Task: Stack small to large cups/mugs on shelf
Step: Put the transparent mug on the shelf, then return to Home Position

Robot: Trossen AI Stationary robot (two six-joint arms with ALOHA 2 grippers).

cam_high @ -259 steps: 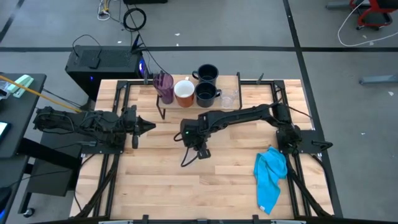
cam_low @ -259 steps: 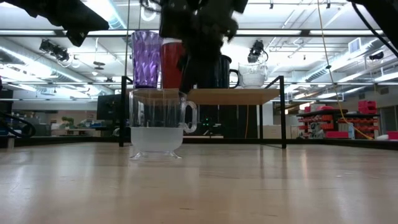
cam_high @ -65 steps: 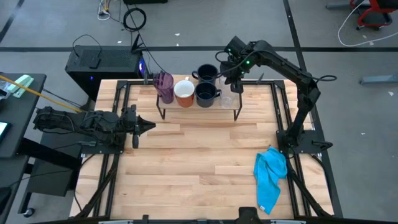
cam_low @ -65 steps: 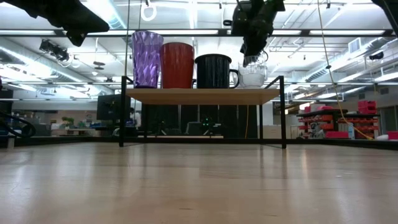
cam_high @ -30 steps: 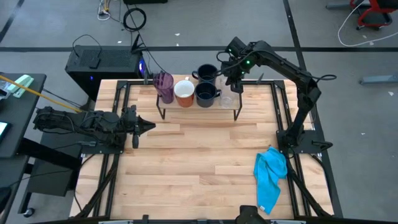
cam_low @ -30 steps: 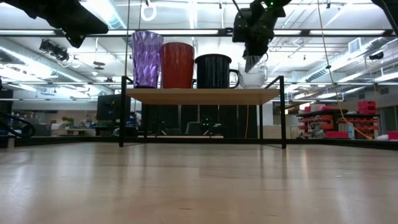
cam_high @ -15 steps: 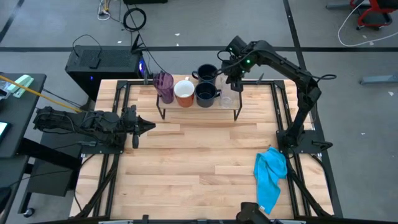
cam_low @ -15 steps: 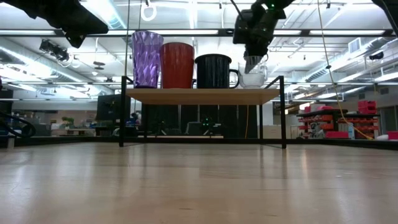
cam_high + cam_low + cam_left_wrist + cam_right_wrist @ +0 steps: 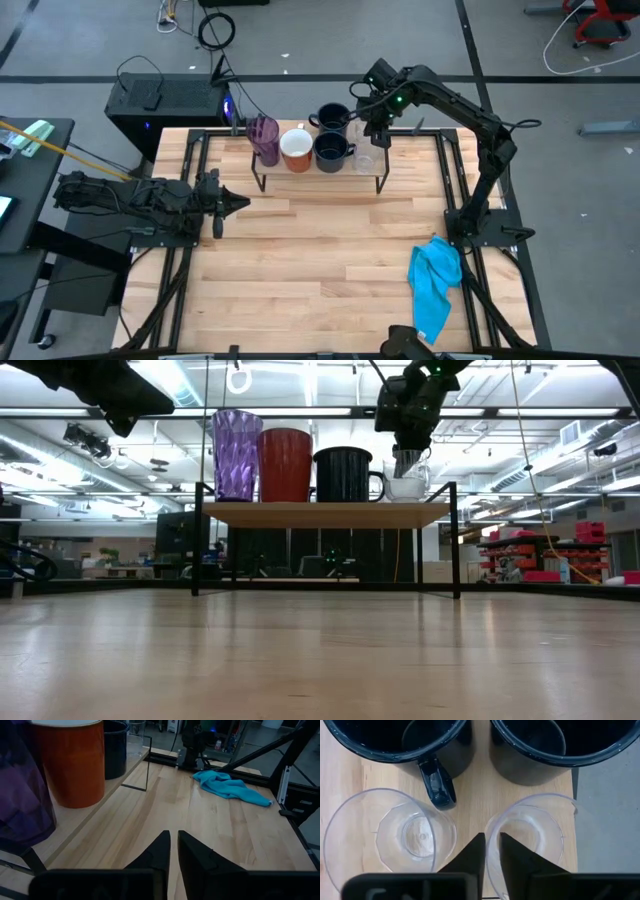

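Risen, right gripper (image 9: 490, 851) pinches clear cup's (image 9: 532, 840) rim.

- I look past my left gripper (image 9: 172, 851): its two dark fingers (image 9: 156, 851) sit nearly together over the bare light wooden tabletop (image 9: 220, 830), holding nothing.
- A translucent purple tumbler (image 9: 20, 790) stands nearest on the light wood shelf plank (image 9: 107, 785).
- Beside it is a mug with an orange-brown outside (image 9: 70, 762), then a black mug (image 9: 116, 747).
- A small clear cup (image 9: 136, 737) stands past the black mug.
- The shelf's thin black metal leg (image 9: 146, 765) drops at the plank's far corner.
- A crumpled blue cloth (image 9: 227, 786) lies well apart on the tabletop, near a dark arm base (image 9: 192, 742).
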